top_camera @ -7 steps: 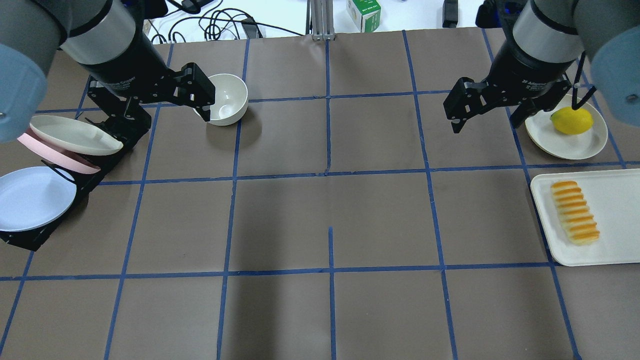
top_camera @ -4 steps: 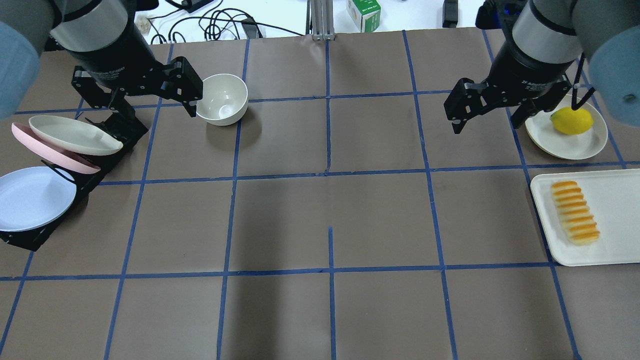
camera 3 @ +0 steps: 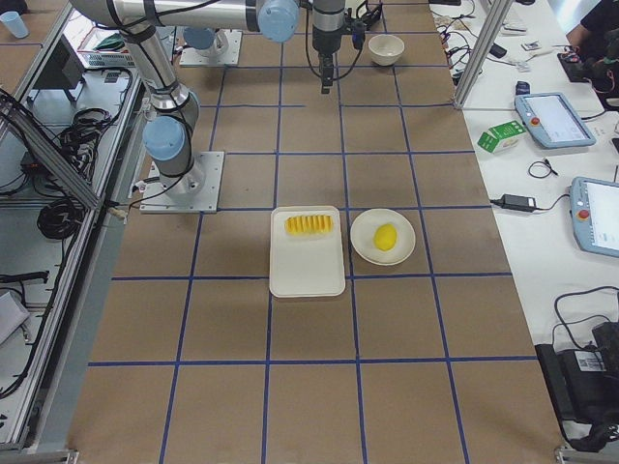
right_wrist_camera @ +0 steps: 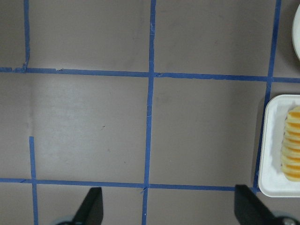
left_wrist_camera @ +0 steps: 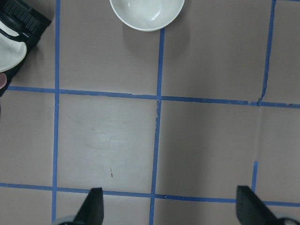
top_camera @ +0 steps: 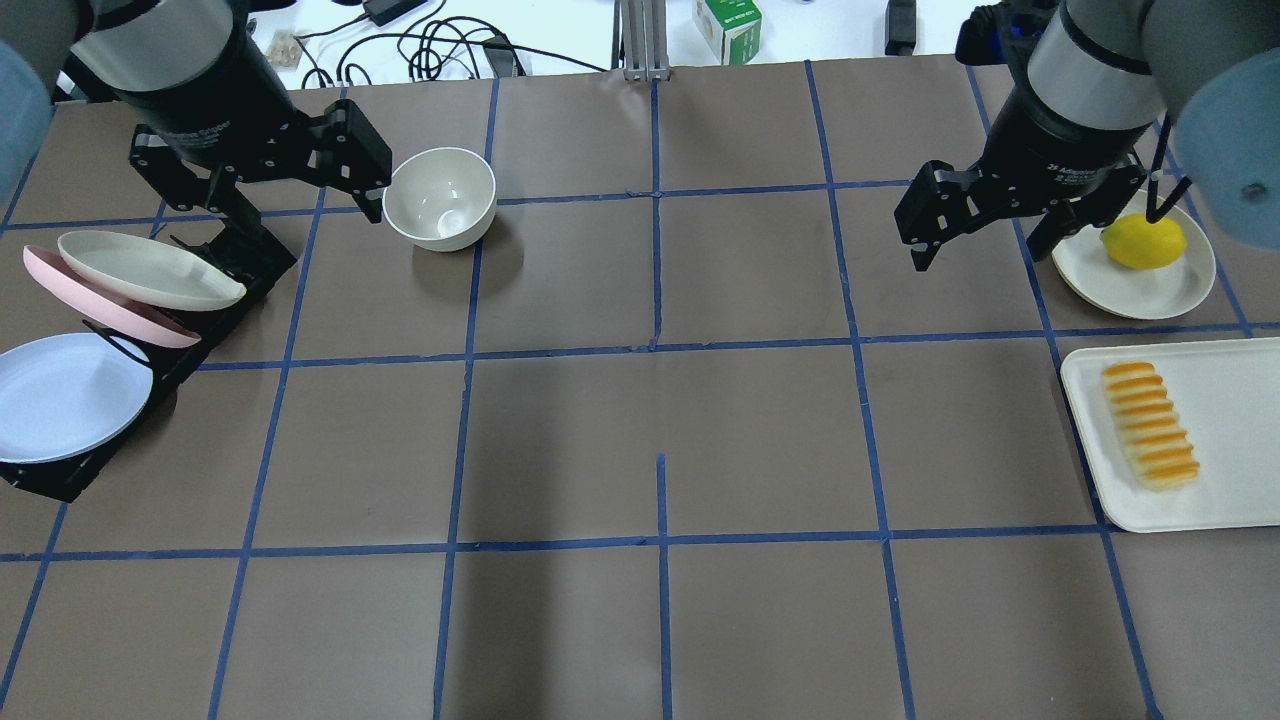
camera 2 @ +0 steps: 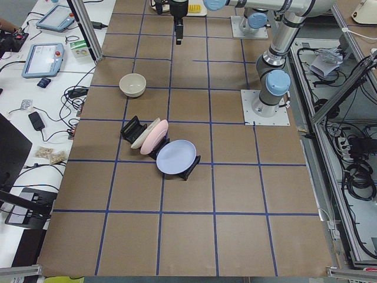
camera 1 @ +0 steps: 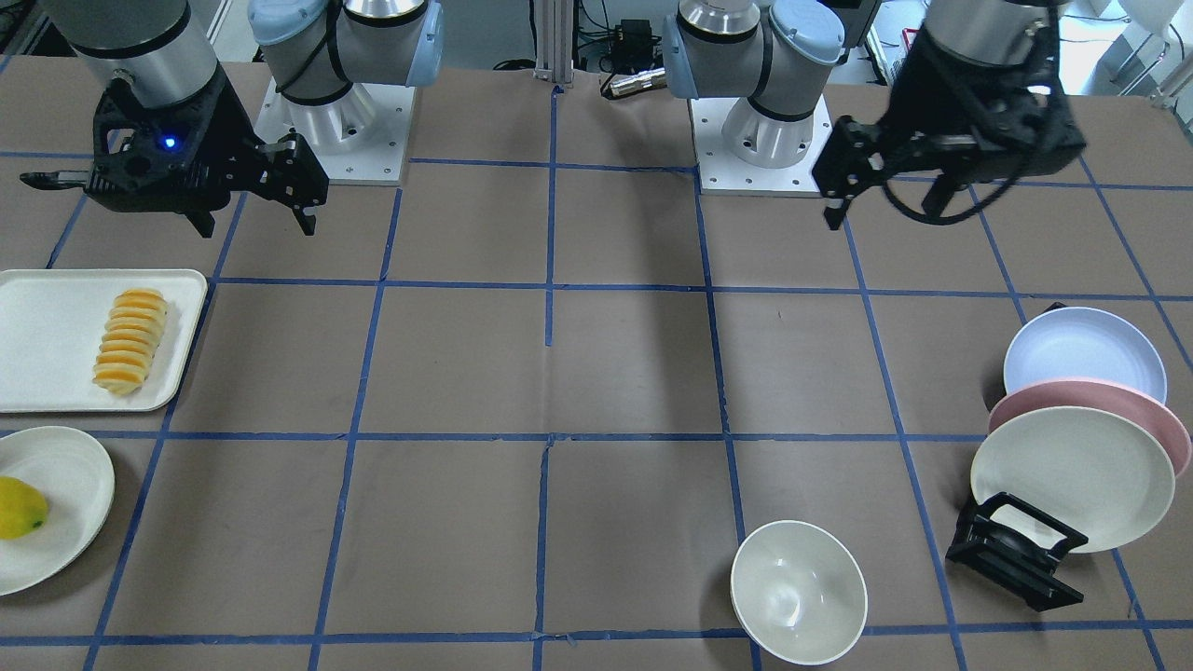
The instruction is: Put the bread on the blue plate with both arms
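Both hands stand released and carry nothing: the left hand (left_wrist_camera: 171, 206) and the right hand (right_wrist_camera: 166, 206) each show their fingers spread wide over bare counter. The bread (top_camera: 1150, 425) lies on a white tray (top_camera: 1230, 400) at the counter's right edge, untouched. The blue plate (top_camera: 60, 395) leans in a black rack (top_camera: 50, 480) at the left edge, at the rack's end nearest the robot, with a pink plate (top_camera: 100, 300) and a cream plate (top_camera: 150, 270) behind it. I judge the bread light, soft and liable to squash or part between slices, so I would take it across its short width at mid-length and close gently. The plate looks stiff, light and smooth, and its upper rim is the free place to hold. The right wrist view catches only the tray's left side and most of the bread's length. The left wrist view shows a bowl (left_wrist_camera: 146, 11) and a rack corner, not the blue plate. The left side view alone shows how steeply that plate leans.
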Controlling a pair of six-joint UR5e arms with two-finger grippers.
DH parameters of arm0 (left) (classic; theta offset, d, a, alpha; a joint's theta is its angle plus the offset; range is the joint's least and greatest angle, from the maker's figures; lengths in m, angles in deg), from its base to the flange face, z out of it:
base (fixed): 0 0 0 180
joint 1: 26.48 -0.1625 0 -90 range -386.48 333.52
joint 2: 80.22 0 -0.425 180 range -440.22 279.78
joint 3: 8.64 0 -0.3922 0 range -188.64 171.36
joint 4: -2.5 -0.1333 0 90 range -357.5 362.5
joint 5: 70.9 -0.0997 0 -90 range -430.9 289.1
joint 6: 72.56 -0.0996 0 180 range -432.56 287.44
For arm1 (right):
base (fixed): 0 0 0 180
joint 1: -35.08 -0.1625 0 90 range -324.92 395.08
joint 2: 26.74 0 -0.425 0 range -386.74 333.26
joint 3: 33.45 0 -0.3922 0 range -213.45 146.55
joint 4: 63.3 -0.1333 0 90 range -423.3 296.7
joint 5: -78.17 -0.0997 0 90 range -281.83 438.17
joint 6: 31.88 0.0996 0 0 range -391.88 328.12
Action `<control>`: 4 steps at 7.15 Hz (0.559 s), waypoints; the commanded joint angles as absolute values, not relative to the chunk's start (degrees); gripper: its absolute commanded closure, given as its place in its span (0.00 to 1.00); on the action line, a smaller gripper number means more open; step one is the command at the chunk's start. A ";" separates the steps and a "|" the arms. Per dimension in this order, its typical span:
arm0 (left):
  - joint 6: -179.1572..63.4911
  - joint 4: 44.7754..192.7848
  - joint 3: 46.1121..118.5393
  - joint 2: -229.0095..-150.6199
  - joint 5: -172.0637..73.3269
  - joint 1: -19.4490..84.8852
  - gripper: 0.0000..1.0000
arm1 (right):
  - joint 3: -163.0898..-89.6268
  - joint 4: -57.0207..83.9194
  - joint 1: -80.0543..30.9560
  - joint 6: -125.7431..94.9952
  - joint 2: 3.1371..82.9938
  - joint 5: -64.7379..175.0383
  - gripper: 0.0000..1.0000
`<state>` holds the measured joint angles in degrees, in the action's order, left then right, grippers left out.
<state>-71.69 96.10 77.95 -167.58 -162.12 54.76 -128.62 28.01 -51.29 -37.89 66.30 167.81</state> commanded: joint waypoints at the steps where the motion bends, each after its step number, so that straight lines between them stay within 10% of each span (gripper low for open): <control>1: -74.93 98.39 79.50 -166.97 -162.48 37.07 0.00 | -129.51 28.37 -45.47 -39.07 65.37 167.91 0.00; 4: -90.22 90.02 86.77 -169.25 -161.08 14.87 0.00 | -136.95 34.03 -33.15 -49.70 63.10 168.17 0.00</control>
